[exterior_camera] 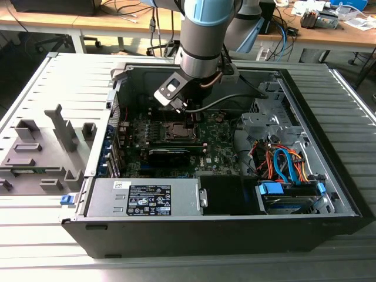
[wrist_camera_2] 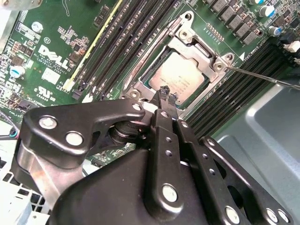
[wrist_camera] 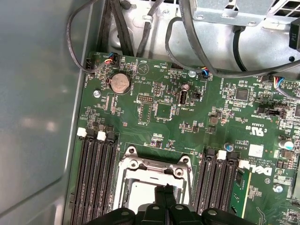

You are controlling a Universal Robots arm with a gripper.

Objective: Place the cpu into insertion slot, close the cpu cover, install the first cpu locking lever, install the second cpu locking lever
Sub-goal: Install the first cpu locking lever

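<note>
The cpu [wrist_camera_2: 174, 77] lies in the insertion slot [exterior_camera: 176, 130], its silvery top showing through the window of the cpu cover [wrist_camera_2: 199, 50]. The cover lies flat over the chip. A thin locking lever [wrist_camera_2: 262, 78] sticks out sideways from one corner of the socket; another lever [wrist_camera_2: 143, 58] runs along the opposite side of the frame. My gripper [wrist_camera_2: 167, 95] is shut with nothing between its fingers, its tips just above the socket's near edge. In the first wrist view the gripper [wrist_camera: 165, 190] sits over the cpu cover [wrist_camera: 154, 165]. In the exterior view the gripper [exterior_camera: 188, 111] hangs over the socket's right end.
Black memory slots [wrist_camera: 96, 178] flank the socket on both sides. The green motherboard [wrist_camera: 159, 112] lies inside an open computer case [exterior_camera: 329, 176] with cables, a drive cage [exterior_camera: 264, 117] and a power supply [exterior_camera: 147, 197]. A grey fixture [exterior_camera: 35, 158] stands on the table at the exterior view's left.
</note>
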